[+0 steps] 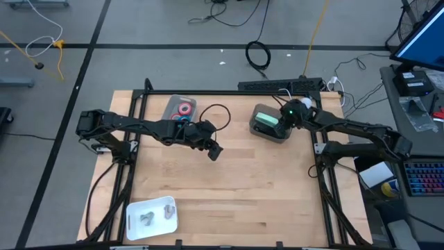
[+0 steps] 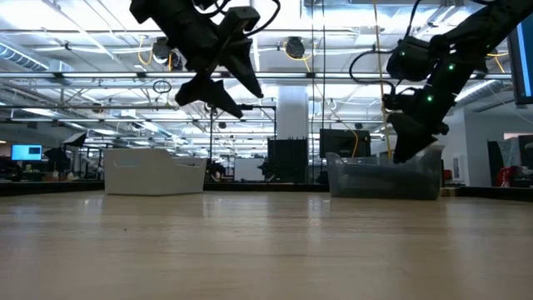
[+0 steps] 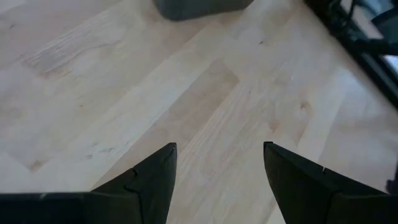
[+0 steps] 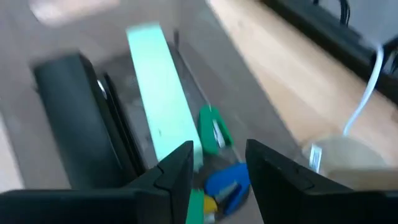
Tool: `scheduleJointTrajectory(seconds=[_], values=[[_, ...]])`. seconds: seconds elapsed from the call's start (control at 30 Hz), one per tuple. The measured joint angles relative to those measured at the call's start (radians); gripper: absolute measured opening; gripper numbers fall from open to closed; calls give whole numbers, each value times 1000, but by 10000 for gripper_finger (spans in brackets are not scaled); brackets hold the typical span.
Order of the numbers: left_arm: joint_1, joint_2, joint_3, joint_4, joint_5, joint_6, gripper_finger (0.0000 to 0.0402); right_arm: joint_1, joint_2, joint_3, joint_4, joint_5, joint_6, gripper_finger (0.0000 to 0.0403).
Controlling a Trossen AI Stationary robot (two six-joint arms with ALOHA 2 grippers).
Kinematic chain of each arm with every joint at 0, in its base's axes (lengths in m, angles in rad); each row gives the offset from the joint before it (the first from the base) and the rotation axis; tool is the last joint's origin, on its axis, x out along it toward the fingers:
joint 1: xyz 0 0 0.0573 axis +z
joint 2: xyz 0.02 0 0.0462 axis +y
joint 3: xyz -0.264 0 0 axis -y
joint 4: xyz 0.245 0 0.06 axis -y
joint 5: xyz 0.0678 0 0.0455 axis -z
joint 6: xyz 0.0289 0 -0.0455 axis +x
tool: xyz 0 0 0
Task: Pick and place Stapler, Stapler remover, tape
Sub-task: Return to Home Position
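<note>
Grey floor [image 1: 173,62] with black cables [image 1: 258,54], bright trussed ceiling [image 2: 83,79], monitor [image 2: 25,152] beyond pale wooden table [image 1: 243,187]

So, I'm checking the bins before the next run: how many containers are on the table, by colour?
Clear tray: 1
Dark bin: 1
White tray: 1
Total: 3

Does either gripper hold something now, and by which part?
Nothing is held: the left gripper is open over the table; the right gripper is open above the bin.
</note>
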Motion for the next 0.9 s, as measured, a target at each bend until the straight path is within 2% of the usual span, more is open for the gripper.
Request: scheduleJointTrajectory(seconds=[0.23,0.4,0.57,0.73,0.8,0.9], values=[[3,0,0,84,2,13,244,5,-110,0,47,-28,0,142],[8,0,0,85,52,130,244,5,-182,0,36,-28,22,140],[25,-4,0,83,100,166,244,5,-230,0,37,-27,79,141],[25,-104,-1,5,83,226,244,5,-288,0,13,-28,100,140],[25,-177,-24,-61,48,231,244,5,-321,0,11,-30,91,141],[1,-310,-106,-34,-38,221,244,5,-382,0,7,-56,38,141]])
